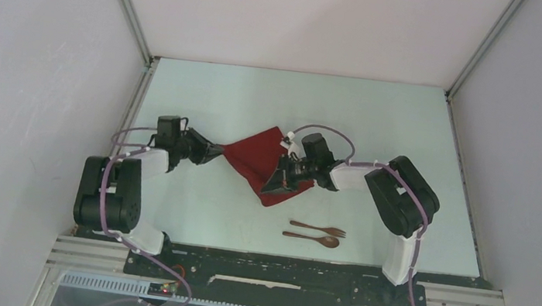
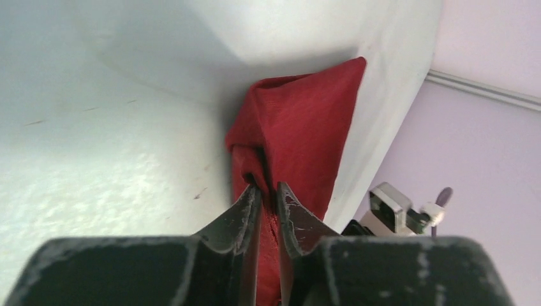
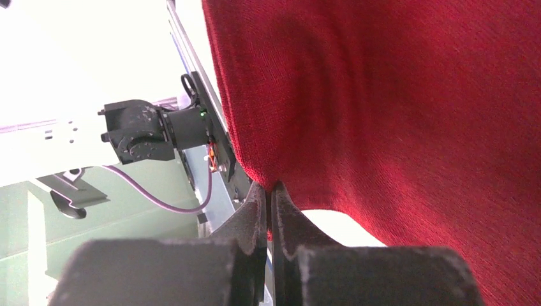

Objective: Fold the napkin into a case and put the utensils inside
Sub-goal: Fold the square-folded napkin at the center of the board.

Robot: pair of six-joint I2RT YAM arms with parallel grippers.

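Observation:
The dark red napkin (image 1: 255,159) hangs stretched between both arms at the table's middle, one flap lifted. My left gripper (image 1: 220,151) is shut on its left corner; in the left wrist view the cloth (image 2: 300,127) bunches between the nearly closed fingers (image 2: 245,213). My right gripper (image 1: 280,176) is shut on the napkin's front edge, and the cloth (image 3: 395,95) fills the right wrist view above the pinched fingertips (image 3: 255,207). The utensils lie side by side near the front: a dark brown fork (image 1: 319,228) and spoon (image 1: 312,238), apart from both grippers.
White walls (image 1: 41,93) with metal framing enclose the pale table (image 1: 381,120). The arm bases and a black rail (image 1: 276,275) line the near edge. The right arm's elbow (image 1: 403,196) rises just right of the utensils.

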